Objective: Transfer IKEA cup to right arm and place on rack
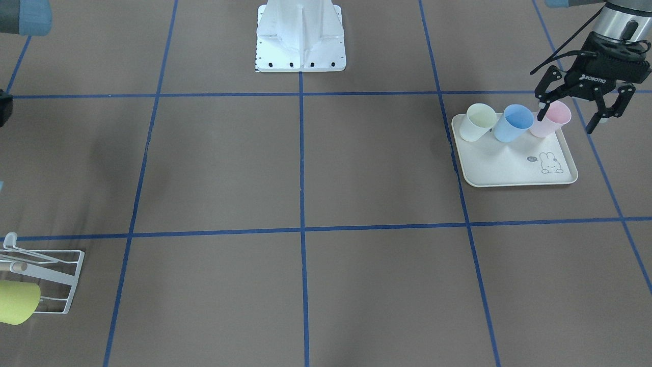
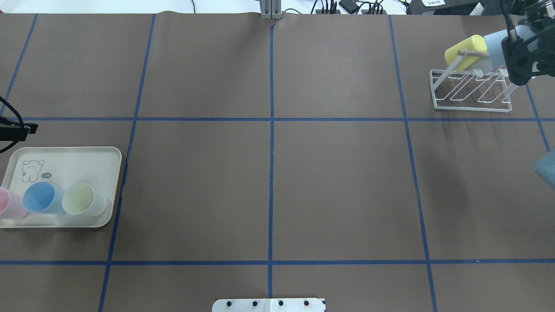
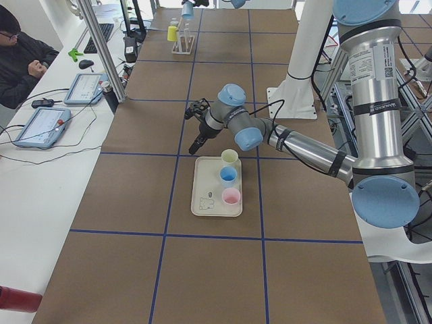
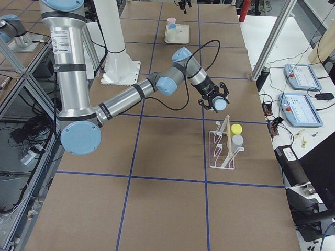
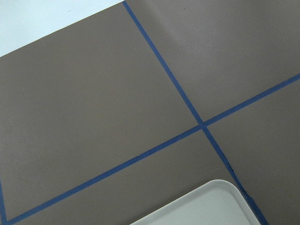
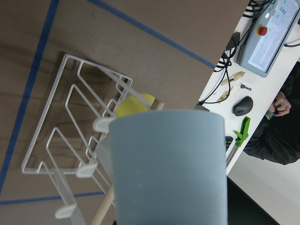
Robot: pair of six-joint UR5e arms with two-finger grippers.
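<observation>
Currently the right gripper [image 4: 217,102] is clenching a grey-blue IKEA cup [image 6: 168,164] and holding it aloft over the rack [image 2: 472,108]. Whether the cup is touching a prong cannot be told. The white wire rack is standing on the robot's right side of the table [image 2: 269,186], near the operator-side edge, with brown surface running on past it toward the table's end. It is carrying a yellow cup [image 2: 466,52] with the wooden rod [image 2: 475,53] crossing in front of it, and in the right side view what looks like a grey cup [image 4: 238,140] is sitting just beside the yellow one. On the robot's left side, the left gripper [image 1: 571,113] is hovering above the cream rabbit-printed tray [image 1: 509,181], its jaws spread wide with nothing between them. Three cups are standing in a row along the tray's robot-side edge, each just beside the next: a pale yellow cup [image 1: 478,122], a blue cup [image 1: 513,123] and a pink cup [image 1: 551,120]. The rabbit drawing is showing on the tray's other half. The tray is lying well apart from the rack, and broad brown squares marked by blue tape [image 1: 301,153] are stretching between them, in front of the white base plate [image 1: 300,41].
</observation>
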